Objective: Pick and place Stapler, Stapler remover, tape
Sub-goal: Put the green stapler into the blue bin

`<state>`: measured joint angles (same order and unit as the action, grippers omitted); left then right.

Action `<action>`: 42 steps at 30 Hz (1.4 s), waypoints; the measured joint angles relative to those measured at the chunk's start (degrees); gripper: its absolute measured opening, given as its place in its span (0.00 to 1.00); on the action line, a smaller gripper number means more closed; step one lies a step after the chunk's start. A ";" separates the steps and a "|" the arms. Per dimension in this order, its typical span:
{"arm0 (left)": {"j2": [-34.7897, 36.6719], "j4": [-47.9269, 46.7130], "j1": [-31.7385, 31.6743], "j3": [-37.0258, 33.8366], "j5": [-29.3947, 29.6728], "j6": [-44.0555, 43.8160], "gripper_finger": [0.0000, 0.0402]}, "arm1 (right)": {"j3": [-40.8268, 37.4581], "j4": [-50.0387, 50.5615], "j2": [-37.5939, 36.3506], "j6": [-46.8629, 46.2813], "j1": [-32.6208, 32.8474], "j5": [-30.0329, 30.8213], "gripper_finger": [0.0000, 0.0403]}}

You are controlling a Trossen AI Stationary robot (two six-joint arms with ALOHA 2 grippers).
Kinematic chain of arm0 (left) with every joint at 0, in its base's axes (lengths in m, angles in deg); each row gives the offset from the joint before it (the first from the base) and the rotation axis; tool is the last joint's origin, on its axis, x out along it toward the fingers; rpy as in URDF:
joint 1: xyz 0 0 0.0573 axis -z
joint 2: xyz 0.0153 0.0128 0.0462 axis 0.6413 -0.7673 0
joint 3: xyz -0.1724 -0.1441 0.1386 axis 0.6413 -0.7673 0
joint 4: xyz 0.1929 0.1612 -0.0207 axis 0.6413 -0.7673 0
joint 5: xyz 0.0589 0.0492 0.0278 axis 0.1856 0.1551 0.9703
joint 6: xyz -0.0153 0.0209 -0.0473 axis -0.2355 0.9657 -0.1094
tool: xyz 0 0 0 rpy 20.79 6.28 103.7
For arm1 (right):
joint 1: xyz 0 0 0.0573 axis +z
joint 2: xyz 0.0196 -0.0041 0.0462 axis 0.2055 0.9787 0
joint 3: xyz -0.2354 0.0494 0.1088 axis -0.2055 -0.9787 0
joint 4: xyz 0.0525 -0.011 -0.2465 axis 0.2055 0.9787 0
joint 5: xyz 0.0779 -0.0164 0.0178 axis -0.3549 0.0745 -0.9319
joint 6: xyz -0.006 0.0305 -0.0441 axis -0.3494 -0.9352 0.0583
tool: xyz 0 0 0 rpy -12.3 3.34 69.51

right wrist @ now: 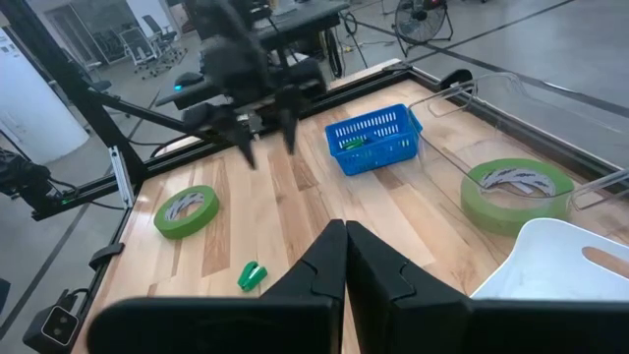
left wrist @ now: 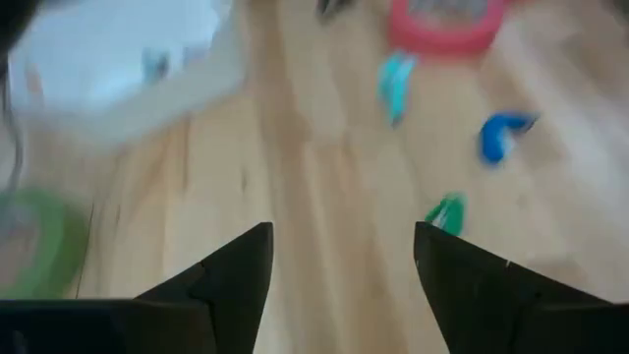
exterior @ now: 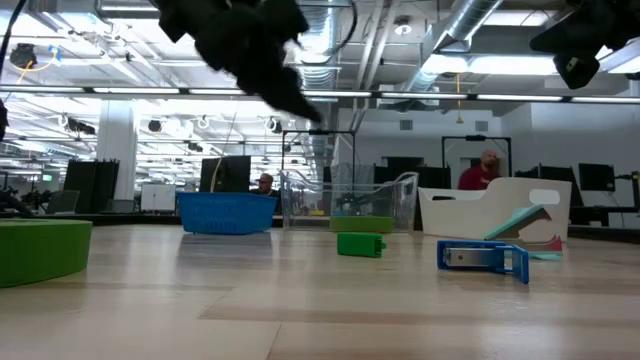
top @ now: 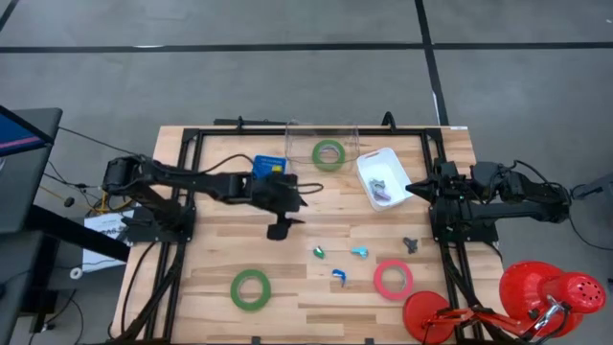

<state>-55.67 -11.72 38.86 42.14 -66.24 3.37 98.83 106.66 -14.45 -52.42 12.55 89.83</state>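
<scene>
One roll of tape (top: pixel 329 154) is set inside the clear box (top: pixel 322 126), between the basket (top: pixel 269 165) on its left and the tray (top: pixel 382 177) on its right.

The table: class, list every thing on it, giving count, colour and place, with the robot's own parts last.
Tape rolls: three; green in the clear bin, green near the front left, pinkish-red front right.
Blue basket: one, at the back, left of the clear bin.
Clear bin: one, back centre.
White tray: one, right of the clear bin, small items inside.
Small items: green, teal, blue, dark, loose near the pinkish-red roll.
Left pincer: open, empty, above mid-table.
Right pincer: shut, beside the white tray.
</scene>
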 joint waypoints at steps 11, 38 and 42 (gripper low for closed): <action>0.02 5.67 3.04 4.87 -0.01 -7.21 0.64 | 0.00 0.00 0.01 -0.89 -0.01 -0.02 0.00; -15.39 -7.91 8.98 20.76 -4.90 0.65 0.75 | 0.00 -0.01 0.00 -0.87 -0.01 0.01 0.00; -18.82 -7.71 8.91 20.76 -6.58 2.09 0.75 | 0.00 -0.02 0.02 -0.90 0.00 0.01 0.00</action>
<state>-74.49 -19.43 47.77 62.91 -72.81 5.46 98.83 106.64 -14.44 -53.32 12.55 89.83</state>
